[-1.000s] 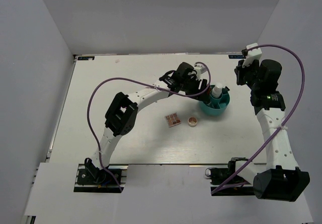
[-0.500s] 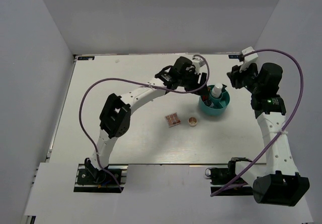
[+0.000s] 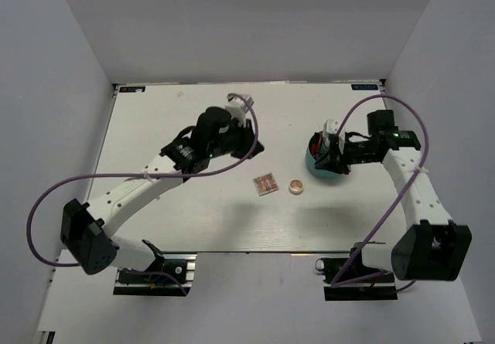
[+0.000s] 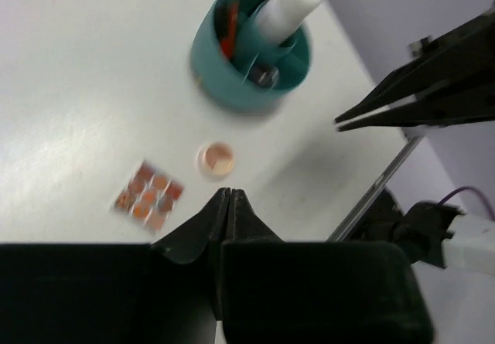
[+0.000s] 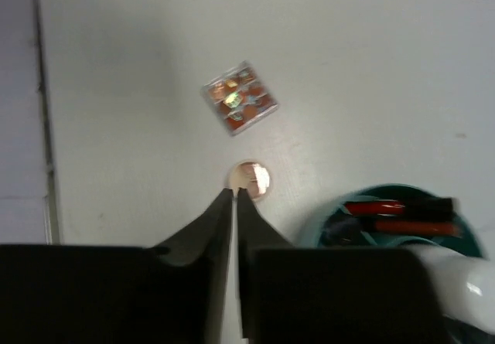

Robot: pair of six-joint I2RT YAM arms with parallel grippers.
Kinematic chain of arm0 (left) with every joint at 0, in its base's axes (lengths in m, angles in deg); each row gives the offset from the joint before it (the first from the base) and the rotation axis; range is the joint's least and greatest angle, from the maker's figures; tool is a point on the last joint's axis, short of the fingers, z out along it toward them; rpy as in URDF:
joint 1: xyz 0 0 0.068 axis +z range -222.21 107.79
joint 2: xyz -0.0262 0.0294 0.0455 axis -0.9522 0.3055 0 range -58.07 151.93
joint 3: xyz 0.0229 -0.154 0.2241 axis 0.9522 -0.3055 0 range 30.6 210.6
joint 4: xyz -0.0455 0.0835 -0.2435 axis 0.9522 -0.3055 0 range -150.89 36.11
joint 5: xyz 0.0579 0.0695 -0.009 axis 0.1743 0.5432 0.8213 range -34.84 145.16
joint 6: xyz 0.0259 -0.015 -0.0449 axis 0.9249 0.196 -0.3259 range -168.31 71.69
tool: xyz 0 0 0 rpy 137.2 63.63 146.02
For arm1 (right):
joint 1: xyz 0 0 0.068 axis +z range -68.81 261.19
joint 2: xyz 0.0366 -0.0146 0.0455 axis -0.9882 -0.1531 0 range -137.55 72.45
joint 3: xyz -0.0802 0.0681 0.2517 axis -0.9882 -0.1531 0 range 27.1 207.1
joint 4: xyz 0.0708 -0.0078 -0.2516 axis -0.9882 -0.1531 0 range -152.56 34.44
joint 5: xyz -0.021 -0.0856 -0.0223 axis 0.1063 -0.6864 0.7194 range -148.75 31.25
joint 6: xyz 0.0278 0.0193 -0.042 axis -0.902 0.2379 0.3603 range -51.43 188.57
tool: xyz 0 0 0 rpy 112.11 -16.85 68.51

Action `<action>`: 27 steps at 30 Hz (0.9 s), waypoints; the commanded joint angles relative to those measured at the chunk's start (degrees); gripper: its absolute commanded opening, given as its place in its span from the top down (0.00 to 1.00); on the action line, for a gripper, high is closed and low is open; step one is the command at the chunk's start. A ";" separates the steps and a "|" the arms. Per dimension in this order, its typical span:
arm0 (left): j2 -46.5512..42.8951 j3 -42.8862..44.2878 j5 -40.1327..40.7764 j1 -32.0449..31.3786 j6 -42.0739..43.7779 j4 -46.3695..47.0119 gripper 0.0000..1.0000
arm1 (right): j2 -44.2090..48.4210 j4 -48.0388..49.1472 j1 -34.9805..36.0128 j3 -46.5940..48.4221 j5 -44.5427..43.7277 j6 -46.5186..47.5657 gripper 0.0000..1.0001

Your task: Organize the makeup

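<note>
A teal cup (image 3: 329, 170) (image 4: 251, 54) (image 5: 387, 220) holds a white bottle (image 4: 288, 5) (image 5: 456, 282), a red-black pencil (image 4: 227, 33) (image 5: 387, 206) and a short black tube (image 4: 264, 74). The square palette (image 3: 266, 183) (image 4: 149, 195) (image 5: 240, 98) and round beige compact (image 3: 295, 186) (image 4: 216, 158) (image 5: 249, 180) lie on the table left of the cup. My left gripper (image 3: 254, 148) (image 4: 229, 192) is shut and empty, hanging behind and left of the palette. My right gripper (image 3: 319, 152) (image 5: 235, 193) hovers by the cup's left rim, its jaws all but touching, with nothing between them.
White walls close in the white table (image 3: 155, 197) on the left, back and right. A purple cable (image 3: 46, 197) loops off the left arm over the table's left side. The right arm's cable (image 3: 379, 228) hangs near the front right edge.
My left arm has drawn back from the cup toward the left and its gripper has shut. My right arm has swung in from the back right to the cup's left rim.
</note>
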 commanded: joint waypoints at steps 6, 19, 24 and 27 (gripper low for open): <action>-12.26 -20.20 7.91 0.33 -12.62 -3.03 0.53 | -3.26 -11.91 9.78 -1.00 -5.63 20.43 0.51; -23.16 -24.88 17.14 0.33 -17.72 -13.05 0.34 | -14.41 13.77 30.87 -0.84 -21.70 1.96 0.11; -29.21 -27.69 19.43 0.33 -21.24 -16.30 0.34 | -21.09 16.87 33.70 2.76 -26.20 0.89 0.11; -31.86 -29.10 20.57 0.33 -23.34 -17.88 0.34 | -24.08 18.45 35.10 4.44 -27.44 0.98 0.11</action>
